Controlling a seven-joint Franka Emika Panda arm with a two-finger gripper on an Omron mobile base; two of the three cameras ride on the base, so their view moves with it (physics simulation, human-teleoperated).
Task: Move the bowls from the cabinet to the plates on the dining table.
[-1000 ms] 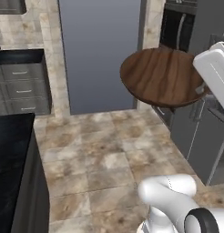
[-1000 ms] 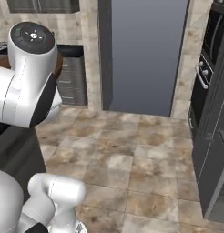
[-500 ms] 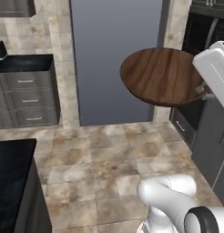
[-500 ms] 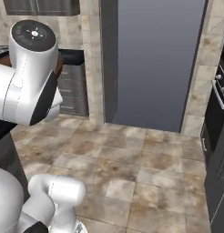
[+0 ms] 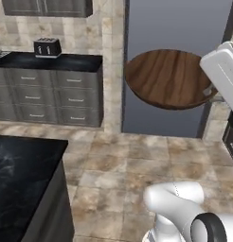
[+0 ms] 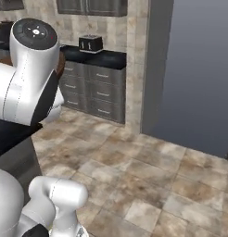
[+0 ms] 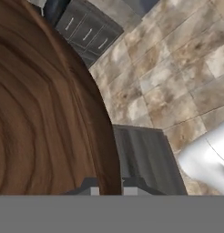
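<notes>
The brown wooden bowl is up in the air, pinched by its edge in the closed gripper so it can ride along without falling. Far below the gripper is the tiled floor, and the black table waits low and off to the side.

You've got open tiled floor ahead, nothing standing on it. Black marble dining table blocks your lower left, its near corner jutting toward the arm. Grey drawer units with a toaster on the counter line the far wall. The held-up wooden bowl fills the space before the tall grey panel.
</notes>
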